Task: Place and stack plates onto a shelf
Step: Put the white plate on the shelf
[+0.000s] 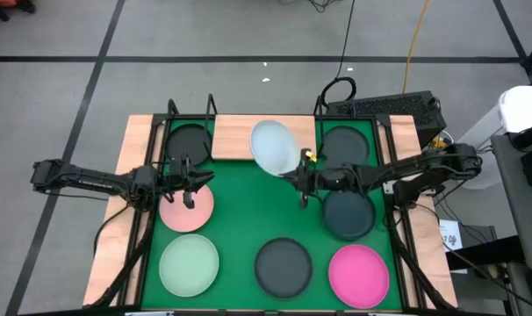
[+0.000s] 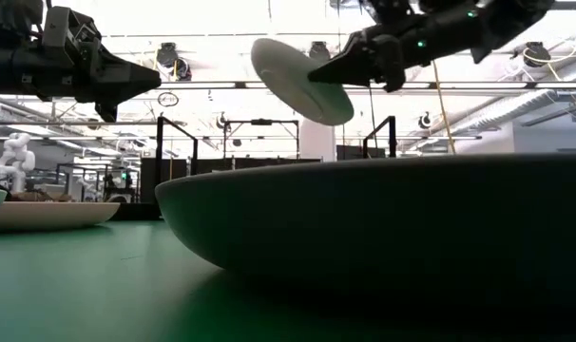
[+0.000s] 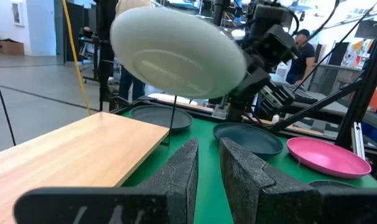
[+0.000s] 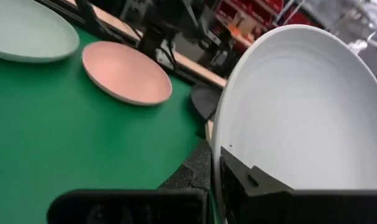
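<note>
My right gripper (image 1: 294,172) is shut on a white plate (image 1: 273,147), held in the air over the right end of the shelf's light-wood plank (image 1: 232,136). My left gripper (image 1: 196,186) hovers slightly open and empty above the pale pink plate (image 1: 185,211); only a narrow slit shows between its fingers (image 3: 208,167). Flat on the green mat (image 1: 248,219) lie a pale green plate (image 1: 189,266), a black plate (image 1: 283,266), a hot pink plate (image 1: 358,274) and a dark teal plate (image 1: 348,213). Two dark plates (image 1: 189,140) (image 1: 343,145) lie beside the shelf. My right gripper pinches the white plate's rim (image 4: 221,155) between its two fingers, one on the hollow face and one on the underside. The fingers come about level from the table's right. The plate is lifted clear and steeply tilted (image 2: 302,81), its left edge highest.
Black rod frames (image 1: 174,114) (image 1: 393,175) stand along the mat's left and right sides. The dark teal plate lies right under my right arm. A dark plate (image 2: 383,218) fills the low view close up. A person (image 3: 300,46) stands beyond the table's right side.
</note>
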`<state>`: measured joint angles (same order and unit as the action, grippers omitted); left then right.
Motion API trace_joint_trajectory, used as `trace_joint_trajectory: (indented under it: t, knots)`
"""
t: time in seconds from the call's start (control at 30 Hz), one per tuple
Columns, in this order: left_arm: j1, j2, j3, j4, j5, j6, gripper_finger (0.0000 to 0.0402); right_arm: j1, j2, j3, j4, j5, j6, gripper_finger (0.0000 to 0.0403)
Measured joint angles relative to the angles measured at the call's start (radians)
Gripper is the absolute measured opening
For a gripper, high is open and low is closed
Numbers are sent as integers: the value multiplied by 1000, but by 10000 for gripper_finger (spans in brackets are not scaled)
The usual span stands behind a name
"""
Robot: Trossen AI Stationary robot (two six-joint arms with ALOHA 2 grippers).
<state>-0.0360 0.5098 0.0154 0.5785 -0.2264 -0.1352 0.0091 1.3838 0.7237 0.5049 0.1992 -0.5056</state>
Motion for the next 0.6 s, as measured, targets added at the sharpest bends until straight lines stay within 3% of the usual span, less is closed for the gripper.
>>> trace_joint_trajectory:
  t: [0.33, 0.6]
  knots:
    - [0, 0, 0, 0, 0, 0, 69, -142, 0, 68, -204, -21, 15, 0]
    - [0, 0, 0, 0, 0, 0, 69, -285, 31, 68, -198, -97, 98, 0]
